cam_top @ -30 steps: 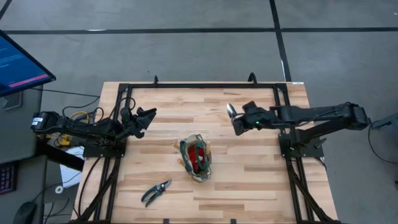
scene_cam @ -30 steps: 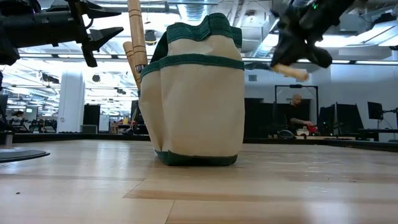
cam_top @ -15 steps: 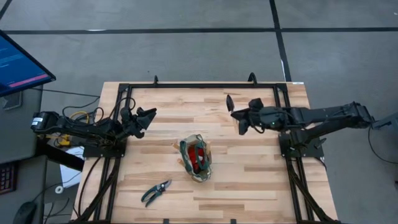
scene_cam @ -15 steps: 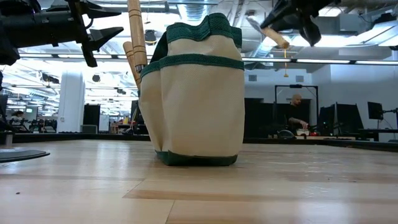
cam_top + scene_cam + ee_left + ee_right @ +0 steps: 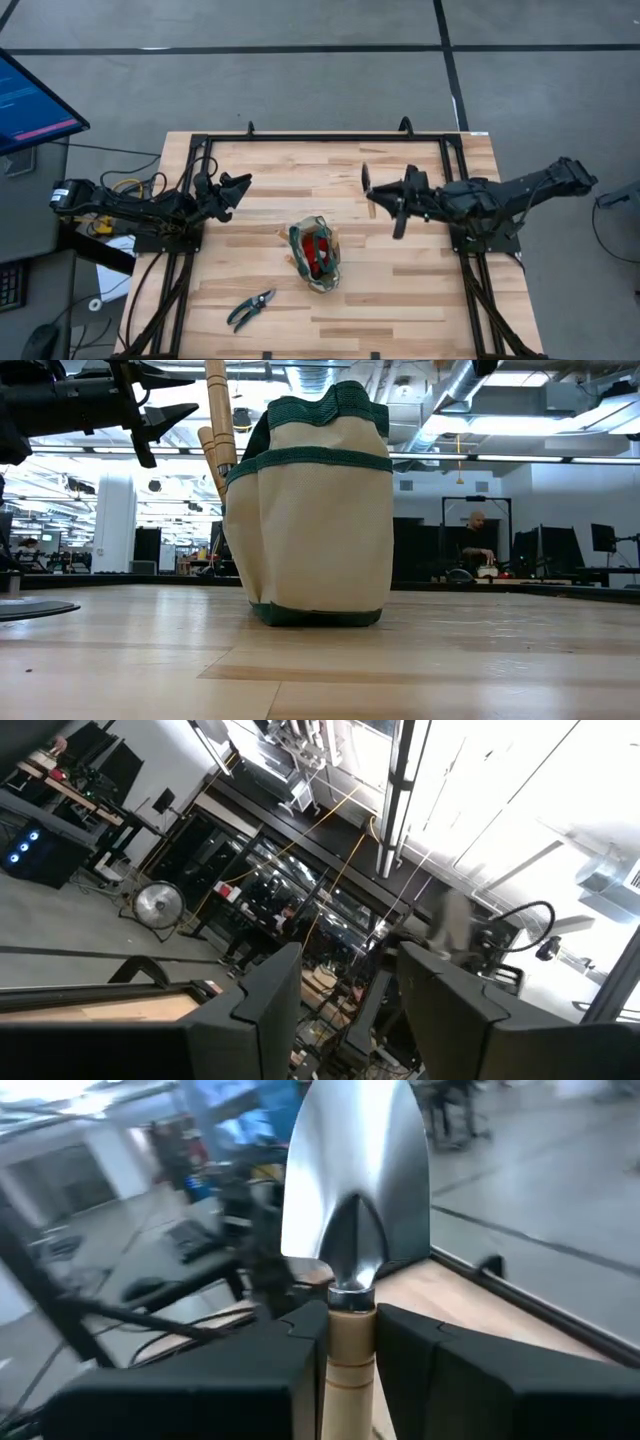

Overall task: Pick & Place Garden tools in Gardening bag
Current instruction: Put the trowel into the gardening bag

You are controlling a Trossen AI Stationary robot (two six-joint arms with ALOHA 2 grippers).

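Right hand (image 5: 350,1345) grips smooth wooden handle of shiny pointed trowel (image 5: 352,1175)

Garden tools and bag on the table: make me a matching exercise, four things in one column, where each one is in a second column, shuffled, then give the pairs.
Things:
1. trowel
2. shears
3. bag
4. left gripper

Places or states:
A. lying flat on the table near its front edge
B. standing mid-table with wooden handles sticking out
C. clamped by its handle in the right gripper, above the table
D. open, holding nothing, over the table's left side

Pairs: 1-C, 2-A, 3-B, 4-D
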